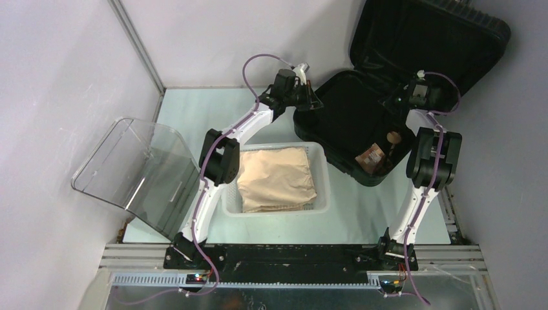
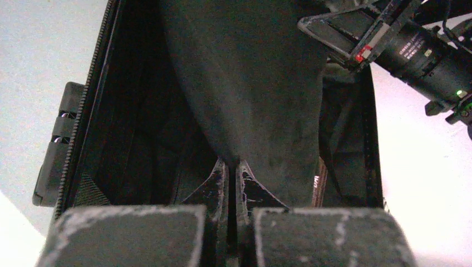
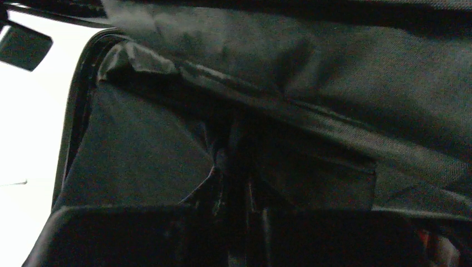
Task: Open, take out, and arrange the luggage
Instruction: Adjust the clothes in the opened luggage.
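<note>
Over at the far right corner of the table [image 1: 375, 213], the luggage [image 1: 352, 113] is lying wide open, lid tipped up against the back wall, black lining all round. Both arms are reaching into it. The left fingers [image 2: 214, 186] come in over the shell's left rim and are pinched tight on a sheet of black fabric [image 2: 245, 72] that rises from the tips. The right fingers [image 3: 207, 192] are further in, toward the shell's far side. They look squeezed together on a fold of black fabric too, but it's super dark in there, so can't tell if it's the same piece. A small brown packet [image 1: 371, 157] sits in the shell's near corner. Near the table's middle there's a white basket [image 1: 321, 194] holding a tan bundle [image 1: 274, 177], and a clear curved cover [image 1: 139, 165] sits at the left edge.
</note>
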{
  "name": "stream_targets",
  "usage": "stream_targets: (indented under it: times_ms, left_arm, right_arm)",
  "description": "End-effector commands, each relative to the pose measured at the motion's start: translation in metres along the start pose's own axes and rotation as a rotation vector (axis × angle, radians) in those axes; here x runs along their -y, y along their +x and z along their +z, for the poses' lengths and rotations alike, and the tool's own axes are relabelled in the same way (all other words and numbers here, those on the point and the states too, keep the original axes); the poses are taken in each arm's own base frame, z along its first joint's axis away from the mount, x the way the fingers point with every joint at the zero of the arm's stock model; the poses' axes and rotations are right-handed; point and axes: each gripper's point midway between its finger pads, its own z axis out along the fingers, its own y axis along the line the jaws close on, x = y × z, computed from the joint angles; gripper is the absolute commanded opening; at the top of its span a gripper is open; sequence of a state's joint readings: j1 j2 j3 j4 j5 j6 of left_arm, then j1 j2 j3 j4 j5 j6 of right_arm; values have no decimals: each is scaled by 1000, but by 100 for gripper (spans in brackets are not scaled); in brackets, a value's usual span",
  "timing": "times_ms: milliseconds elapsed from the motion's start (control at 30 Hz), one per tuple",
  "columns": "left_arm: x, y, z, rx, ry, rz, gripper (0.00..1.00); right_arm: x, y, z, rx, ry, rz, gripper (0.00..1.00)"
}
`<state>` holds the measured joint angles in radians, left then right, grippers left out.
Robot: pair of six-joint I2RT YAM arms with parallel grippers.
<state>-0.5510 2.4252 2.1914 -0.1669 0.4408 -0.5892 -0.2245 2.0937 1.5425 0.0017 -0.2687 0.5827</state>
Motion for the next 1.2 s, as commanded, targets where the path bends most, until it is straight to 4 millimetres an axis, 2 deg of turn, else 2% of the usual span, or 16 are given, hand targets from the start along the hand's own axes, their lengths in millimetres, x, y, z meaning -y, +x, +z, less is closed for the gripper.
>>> stream_targets:
  times_ms: [0, 200, 333, 533, 767, 967, 1100, 1167]
  left_arm:
    - [36, -45, -22, 112, 55, 22, 0]
    - [35, -41, -24, 97, 37, 31, 0]
    - [34, -41, -25, 100, 35, 34, 0]
    - [26, -33, -11, 94, 45, 13, 0]
    - [29, -26, 0, 99, 74, 30, 0]
    - [36, -34, 1, 134, 88, 45, 0]
    - [30, -28, 6, 126, 83, 21, 0]
    - [19, -19, 13, 110, 67, 0, 0]
  right_arm:
    - [-53, -35, -33, 110, -160, -61, 0]
    - [-68, -36, -49, 131, -198, -91, 0]
    - [-71, -41, -57, 149, -178, -121, 0]
    - [-60, -49, -63, 166, -146, -160, 0]
    - [-52, -64, -71, 205, -147, -205, 0]
    - [-69, -73, -83, 244, -230, -247, 0]
    - [-57, -66, -77, 210, -206, -201, 0]
    - [-49, -61, -75, 197, -187, -179, 0]
